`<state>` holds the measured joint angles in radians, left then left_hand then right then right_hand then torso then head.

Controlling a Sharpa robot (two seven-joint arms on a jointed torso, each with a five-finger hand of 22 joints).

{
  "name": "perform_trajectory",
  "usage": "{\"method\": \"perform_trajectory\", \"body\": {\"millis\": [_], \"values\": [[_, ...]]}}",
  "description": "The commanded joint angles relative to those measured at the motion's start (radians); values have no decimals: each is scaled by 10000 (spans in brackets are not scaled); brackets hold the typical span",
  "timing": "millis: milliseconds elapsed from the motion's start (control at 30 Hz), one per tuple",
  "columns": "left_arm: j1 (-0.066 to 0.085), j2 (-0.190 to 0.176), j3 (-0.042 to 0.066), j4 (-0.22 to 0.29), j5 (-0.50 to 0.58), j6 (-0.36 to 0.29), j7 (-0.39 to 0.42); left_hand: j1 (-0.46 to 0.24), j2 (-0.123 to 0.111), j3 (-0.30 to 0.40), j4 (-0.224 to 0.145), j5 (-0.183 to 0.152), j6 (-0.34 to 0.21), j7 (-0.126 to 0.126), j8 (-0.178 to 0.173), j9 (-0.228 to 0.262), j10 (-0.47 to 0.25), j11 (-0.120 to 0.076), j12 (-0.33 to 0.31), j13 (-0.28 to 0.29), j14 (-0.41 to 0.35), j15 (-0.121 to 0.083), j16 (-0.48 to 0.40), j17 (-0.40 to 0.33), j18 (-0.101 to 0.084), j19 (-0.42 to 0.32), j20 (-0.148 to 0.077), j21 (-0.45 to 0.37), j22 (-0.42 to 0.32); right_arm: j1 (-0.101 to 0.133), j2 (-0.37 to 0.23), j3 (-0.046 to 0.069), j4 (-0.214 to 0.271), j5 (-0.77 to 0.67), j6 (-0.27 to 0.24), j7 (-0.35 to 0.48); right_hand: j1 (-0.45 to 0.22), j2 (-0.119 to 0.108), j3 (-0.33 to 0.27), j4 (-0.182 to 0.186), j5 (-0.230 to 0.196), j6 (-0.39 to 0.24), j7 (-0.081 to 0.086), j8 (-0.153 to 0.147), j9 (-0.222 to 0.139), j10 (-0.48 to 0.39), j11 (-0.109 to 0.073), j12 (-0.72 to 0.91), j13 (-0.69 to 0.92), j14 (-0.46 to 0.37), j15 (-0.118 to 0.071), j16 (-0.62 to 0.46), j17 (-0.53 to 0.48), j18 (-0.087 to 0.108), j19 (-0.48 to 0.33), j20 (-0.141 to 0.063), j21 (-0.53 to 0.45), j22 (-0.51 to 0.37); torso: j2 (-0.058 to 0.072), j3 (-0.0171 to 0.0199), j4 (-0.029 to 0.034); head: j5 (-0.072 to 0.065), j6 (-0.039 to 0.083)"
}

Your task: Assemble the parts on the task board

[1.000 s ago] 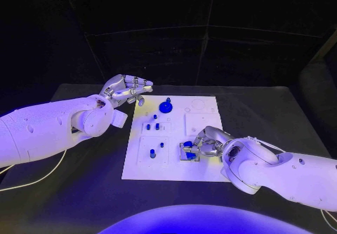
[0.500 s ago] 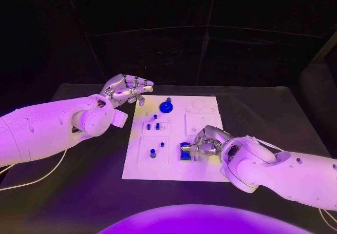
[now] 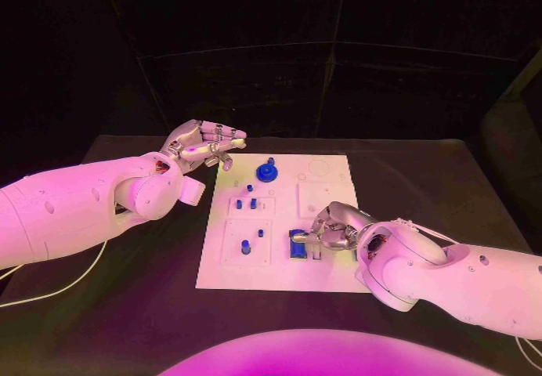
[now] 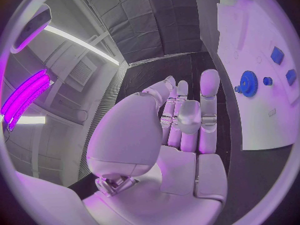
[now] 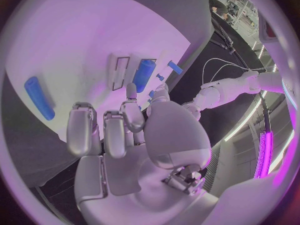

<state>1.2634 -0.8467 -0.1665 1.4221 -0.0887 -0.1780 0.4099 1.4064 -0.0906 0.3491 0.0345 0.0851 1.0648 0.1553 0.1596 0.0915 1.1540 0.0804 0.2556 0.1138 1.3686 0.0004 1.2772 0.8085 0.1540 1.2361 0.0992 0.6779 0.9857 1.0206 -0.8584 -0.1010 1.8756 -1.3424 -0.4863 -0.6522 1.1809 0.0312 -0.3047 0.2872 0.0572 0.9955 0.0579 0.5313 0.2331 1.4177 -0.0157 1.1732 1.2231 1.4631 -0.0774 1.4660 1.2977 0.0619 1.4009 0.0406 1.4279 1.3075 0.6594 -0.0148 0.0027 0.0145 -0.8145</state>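
From the head camera, the right hand (image 3: 330, 229) works a blue part (image 3: 298, 244) near the task board (image 3: 278, 276)'s near right corner; whether its fingers clamp it I cannot tell, so press straight down, gently. The left wrist camera shows the left hand (image 4: 184, 120), fingers curled on nothing, off the board's far left corner beside the blue gear (image 4: 248, 83). The right wrist camera shows the part already seated in a slot (image 5: 120, 71).

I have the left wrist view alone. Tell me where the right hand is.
Observer: In the head view, the right hand is over the near right part of the task board, with its fingers beside a blue part.
Operator: Report whether it grips that part.
Observer: I cannot tell. The right wrist view shows a blue piece lying on the board just past the fingertips.
Operator: Name what stands to the left of that hand.
Observer: A small blue peg stands upright in the board.
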Motion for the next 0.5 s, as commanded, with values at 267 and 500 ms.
{"method": "perform_trajectory", "body": {"millis": [267, 500], "values": [[15, -66, 6, 58, 26, 76, 46, -49, 31, 19, 31, 13, -95, 1, 59, -16, -53, 2, 54, 16, -54, -4, -66, 7, 174, -32, 34, -44, -12, 106, -1491, 15, 738, 61, -585, 1249, 1482, 141, 272, -317, 1598, -649, 259, -467, -67, -153, 206, -208, -22, 607, 166, -51, 26, -16, -112, 111, -79, 169, -16, -9, -31, -197, 51], [15, -56, 5, 116, 26, 64, 48, -49, 31, 19, 31, 13, -95, 1, 59, -16, -53, 2, 54, 16, -54, -4, -66, 7, 174, -32, 34, -44, -12, 158, -2720, 12, 1037, -149, -309, 1224, 1705, 175, 204, -292, 2102, -826, 393, -935, -219, -226, 317, -396, -118, 585, 260, -103, -63, 2, -173, 204, -134, 100, -23, -18, -81, -413, 76]]}}
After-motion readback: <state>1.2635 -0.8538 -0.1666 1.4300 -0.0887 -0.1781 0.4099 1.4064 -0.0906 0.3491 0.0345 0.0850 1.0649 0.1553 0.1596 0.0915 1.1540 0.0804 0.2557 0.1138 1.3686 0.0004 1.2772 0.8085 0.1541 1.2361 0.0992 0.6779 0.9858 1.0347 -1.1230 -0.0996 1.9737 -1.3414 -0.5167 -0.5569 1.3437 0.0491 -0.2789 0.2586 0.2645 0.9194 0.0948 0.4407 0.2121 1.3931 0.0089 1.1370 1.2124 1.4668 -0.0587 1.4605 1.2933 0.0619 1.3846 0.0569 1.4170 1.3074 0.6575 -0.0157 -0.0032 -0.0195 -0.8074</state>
